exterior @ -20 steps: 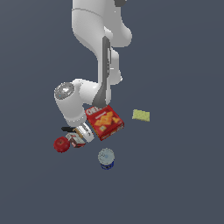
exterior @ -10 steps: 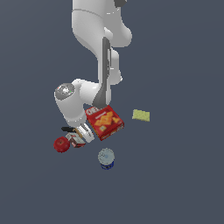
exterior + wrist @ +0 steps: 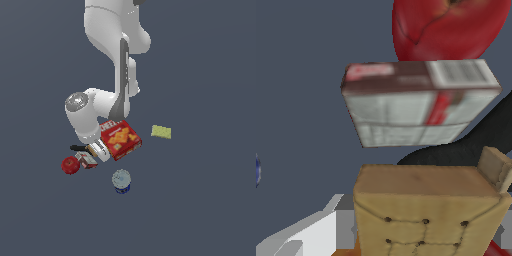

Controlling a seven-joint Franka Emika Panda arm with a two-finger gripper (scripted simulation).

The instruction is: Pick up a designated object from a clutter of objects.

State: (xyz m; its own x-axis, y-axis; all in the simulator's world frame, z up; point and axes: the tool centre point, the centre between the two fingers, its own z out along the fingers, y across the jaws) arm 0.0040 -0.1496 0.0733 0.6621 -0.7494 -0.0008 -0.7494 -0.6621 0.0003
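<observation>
Count of items by kind: one red cracker box [image 3: 120, 139]; one yellow-green pad [image 3: 161, 132]; one blue-and-white can [image 3: 121, 181]; one red round item [image 3: 69, 165]; one small red-and-white box [image 3: 86, 160]; one black item [image 3: 77, 148], largely hidden by the arm; one tan-brown block [image 3: 423, 212] with a stitched face, seen clearly only in the wrist view. Seven objects in all, one of each kind.

In the exterior view the gripper [image 3: 96, 150] and the tan block [image 3: 93, 148] are too small and crowded to tell apart, while the wrist view cuts off the red round item [image 3: 451, 27] and the block's lower part.
</observation>
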